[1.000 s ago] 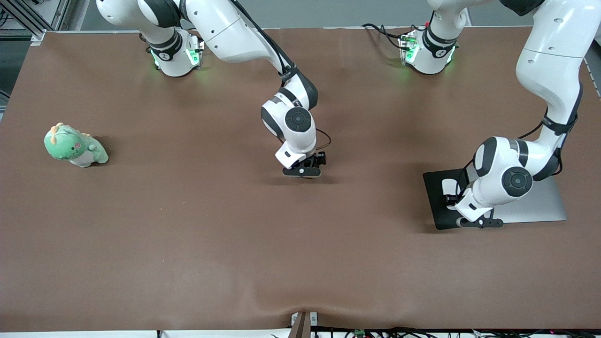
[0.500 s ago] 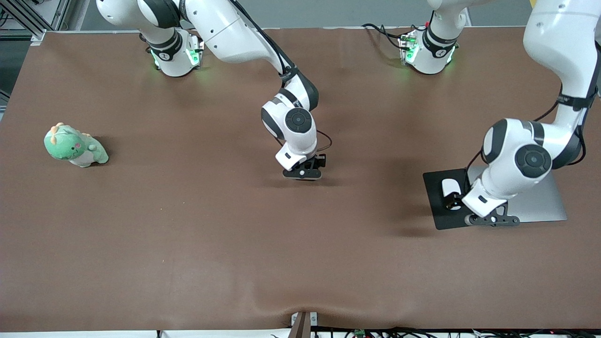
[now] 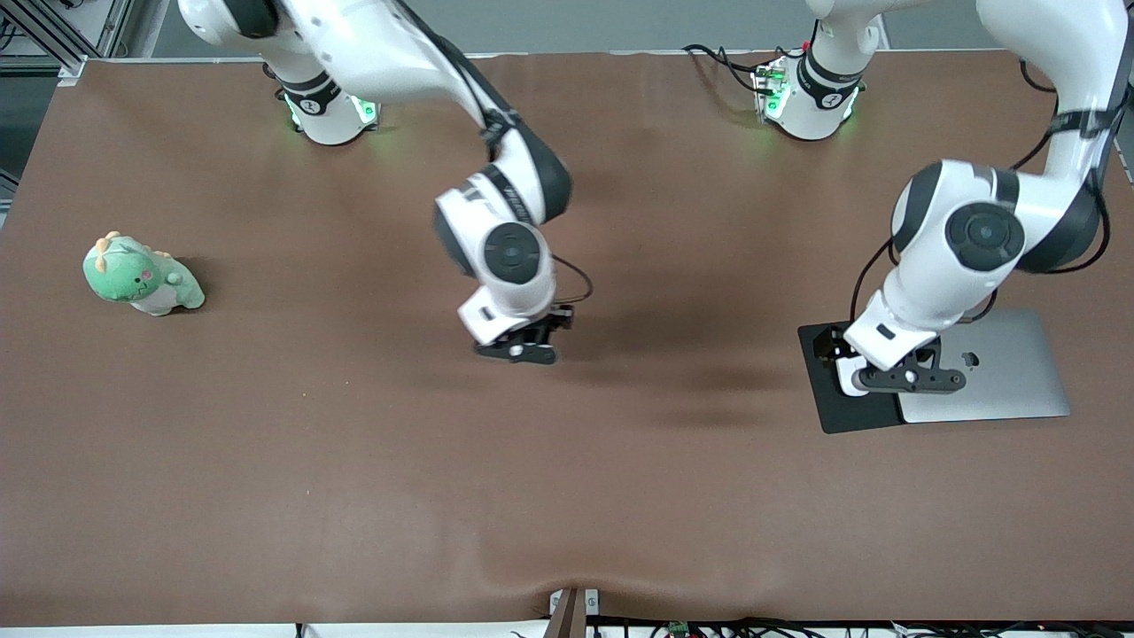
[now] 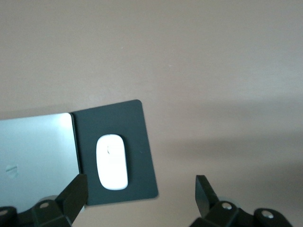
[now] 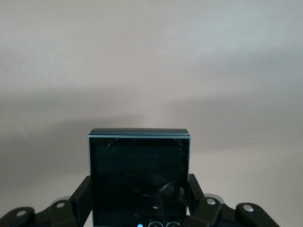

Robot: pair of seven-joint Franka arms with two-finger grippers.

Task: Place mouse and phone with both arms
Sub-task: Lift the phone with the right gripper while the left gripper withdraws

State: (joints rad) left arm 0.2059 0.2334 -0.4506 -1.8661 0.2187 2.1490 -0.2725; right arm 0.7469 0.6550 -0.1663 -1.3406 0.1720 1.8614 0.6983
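Observation:
The white mouse (image 4: pixel 111 161) lies on a black pad (image 4: pixel 142 142) beside a silver laptop. My left gripper (image 4: pixel 139 196) hangs open and empty above the pad's edge, with the mouse free below it. In the front view the left gripper (image 3: pixel 899 379) is over the pad (image 3: pixel 833 415) and mostly hides the mouse. My right gripper (image 5: pixel 139 196) is shut on the black phone (image 5: pixel 139 175) and holds it flat above bare table. In the front view the right gripper (image 3: pixel 521 347) is over the table's middle.
A closed silver laptop (image 3: pixel 1001 377) lies against the pad toward the left arm's end and shows in the left wrist view (image 4: pixel 33 146). A green dinosaur plush (image 3: pixel 142 276) sits toward the right arm's end. Brown mat covers the table (image 3: pixel 354 487).
My left gripper has let go of the mouse on the pad and risen. My right gripper has lifted with the phone and shifted toward the right arm's end.

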